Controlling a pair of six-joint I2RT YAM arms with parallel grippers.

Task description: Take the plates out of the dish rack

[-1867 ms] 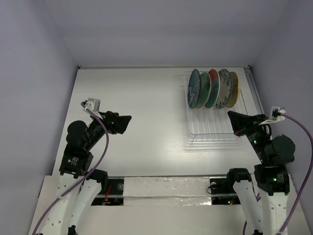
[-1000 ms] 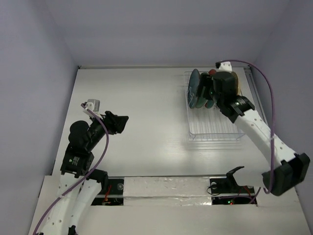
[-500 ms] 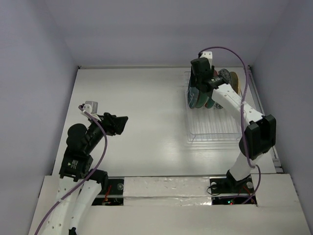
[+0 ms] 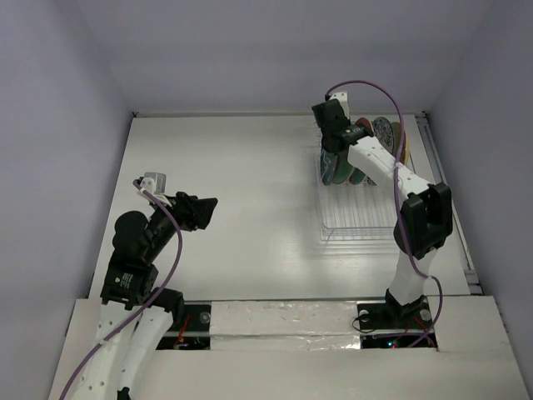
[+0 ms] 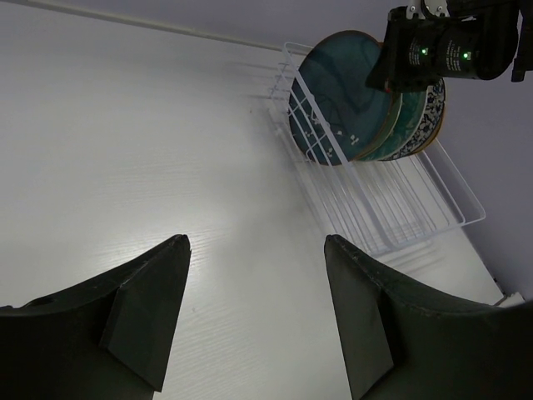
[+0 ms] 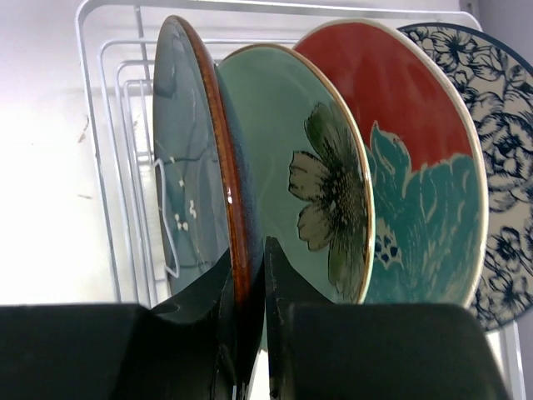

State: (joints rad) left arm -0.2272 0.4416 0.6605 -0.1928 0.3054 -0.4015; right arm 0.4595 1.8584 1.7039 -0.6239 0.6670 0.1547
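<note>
The left claw hangs above the bare white table, well apart from the dish rack. Its jaws stand wide and hold nothing, which the left wrist view shows plainly.

Further right, the white wire dish rack sits at the far right part of the table, with the plates standing upright on edge in its far end. The dark teal plate is leftmost in the row. The right claw reaches over the rack from above, its two dark fingers pressed narrow on either side of that plate's brown upper rim.

Beside it, in order, stand the pale green plate with a painted flower, the red plate with teal pattern, and the white plate with blue flowers.
</note>
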